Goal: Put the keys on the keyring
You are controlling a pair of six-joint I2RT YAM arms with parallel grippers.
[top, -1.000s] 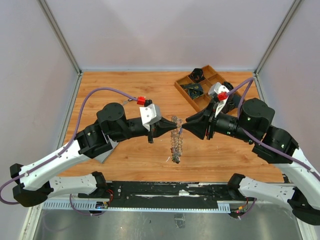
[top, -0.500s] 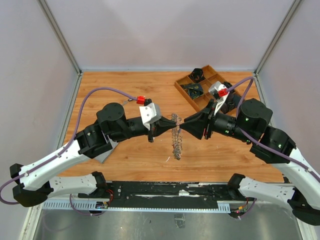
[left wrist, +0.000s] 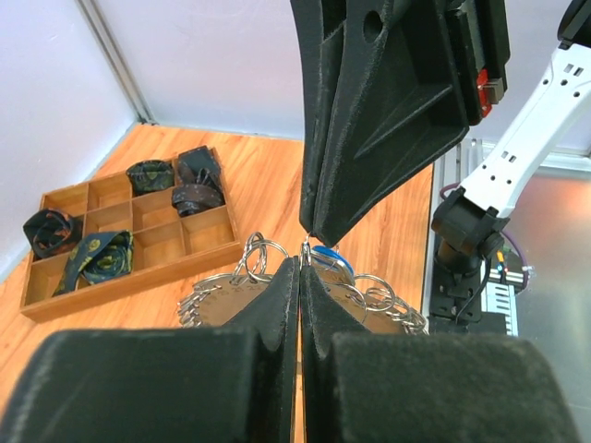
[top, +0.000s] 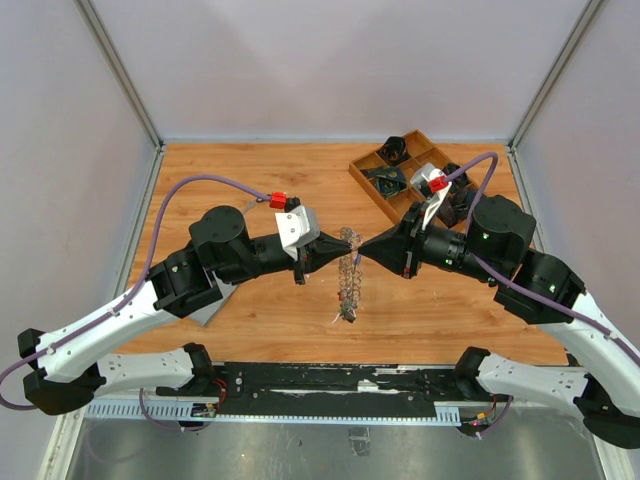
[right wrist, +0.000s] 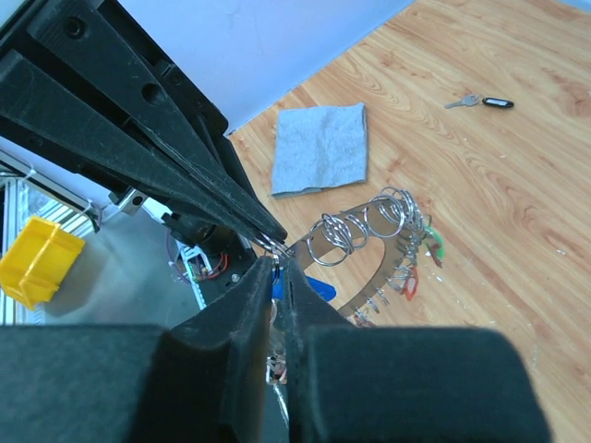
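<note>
Fig.: L gripper [top: 343, 242] clamped shut on keyring [top: 349, 287], which hangs above tabletop [top: 250, 180] centre. R gripper [top: 363, 248] jaws nearly together, apparently pinching blue-tag key [left wrist: 329, 257] at ring top. Risk: tips collide, or key slips off the wire and drops. Vs 1 s ago: R gripper moved in and narrowed; the gap between the tips is gone.

The keyring [top: 348, 278] and its keys [left wrist: 211, 305] gleam as shiny bare metal; the table [top: 250, 185] is smooth varnished wood, the tray [left wrist: 138, 277] matt wood, the cloth [right wrist: 319, 148] soft grey fabric.
</note>
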